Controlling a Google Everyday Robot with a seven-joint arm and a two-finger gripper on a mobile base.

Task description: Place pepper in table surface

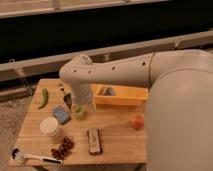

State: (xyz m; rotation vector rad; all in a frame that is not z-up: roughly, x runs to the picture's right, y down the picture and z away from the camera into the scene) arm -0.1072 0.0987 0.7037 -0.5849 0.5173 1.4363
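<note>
Hand [78, 106] over table surface [120, 131], pepper [43, 98] approx near-far

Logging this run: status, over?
Robot hand over table centre, beside blue sponge. Green pepper lying on table, far left, apart from hand. Sponge roughly between them.

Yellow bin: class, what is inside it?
A small dark item shows inside the bin; the arm covers part of it. The gripper hangs beside it, over a green cup.
</note>
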